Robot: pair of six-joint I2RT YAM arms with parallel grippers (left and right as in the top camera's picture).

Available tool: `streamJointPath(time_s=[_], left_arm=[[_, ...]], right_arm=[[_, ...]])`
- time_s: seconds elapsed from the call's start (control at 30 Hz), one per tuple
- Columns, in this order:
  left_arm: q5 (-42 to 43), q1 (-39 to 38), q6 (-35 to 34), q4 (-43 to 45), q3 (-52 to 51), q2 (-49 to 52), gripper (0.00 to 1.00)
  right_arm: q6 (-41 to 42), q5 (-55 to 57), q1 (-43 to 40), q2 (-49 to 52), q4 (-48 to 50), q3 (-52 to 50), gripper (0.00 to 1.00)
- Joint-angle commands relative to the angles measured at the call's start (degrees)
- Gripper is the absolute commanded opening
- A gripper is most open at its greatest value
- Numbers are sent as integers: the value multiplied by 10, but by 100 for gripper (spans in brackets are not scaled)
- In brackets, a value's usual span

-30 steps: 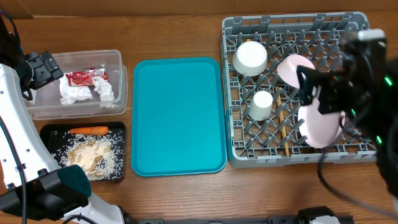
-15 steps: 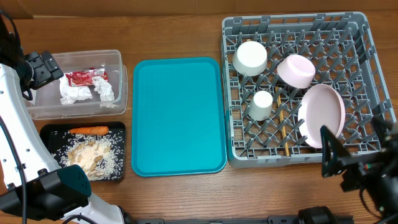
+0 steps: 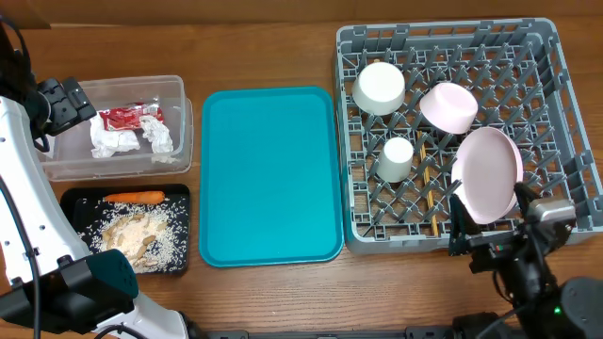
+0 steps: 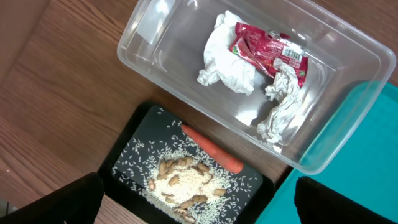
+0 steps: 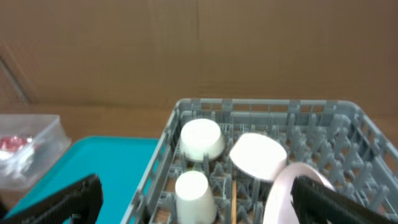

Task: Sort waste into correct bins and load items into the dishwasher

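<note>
Now, at the left, the tub (image 3: 61, 162) keeps napkins (image 3: 113, 141) and wrapper (image 3: 127, 117) apart from the black tray (image 3: 68, 200) with carrot (image 3: 132, 198) and rice (image 3: 160, 247) — paper from food, we judge. The teal tray (image 3: 268, 174) lies bare. In the rack (image 3: 443, 35), pegs (image 3: 528, 85) prop cups (image 3: 379, 87), bowl (image 3: 450, 106) and plate (image 3: 488, 174) tilted — to drain. The left jaws and right jaws gape, gripping nothing.

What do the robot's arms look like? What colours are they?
The left arm is white with black joints, a teal segment and thin black cables. The right arm is mostly black with a tiny green light. The left end effector and right end effector have black fingers.
</note>
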Motion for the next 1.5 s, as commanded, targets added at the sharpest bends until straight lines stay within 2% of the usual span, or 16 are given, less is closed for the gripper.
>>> streamJointPath(time_s=[0.0,0.3,0.57,0.73,0.93,1.27,1.47], left_arm=[[-7,0,9,0,12,-9,100],[-7,0,9,0,12,-9,100],[-7,0,9,0,12,-9,100],[-7,0,9,0,12,-9,100],[-7,0,9,0,12,-9,100],[-7,0,9,0,12,-9,100],[-7,0,9,0,12,-9,100]], right_arm=[[-2,-12,-14,-54,72,-87,100],[0,-27,-28,-163,271,-292,100],[0,-26,-28,-164,424,-397,100],[0,-24,-28,-164,471,-436,100],[-1,2,-27,-164,460,-438,100],[-5,6,-19,-164,352,-438,100],[-70,3,-19,-164,353,-438,100]])
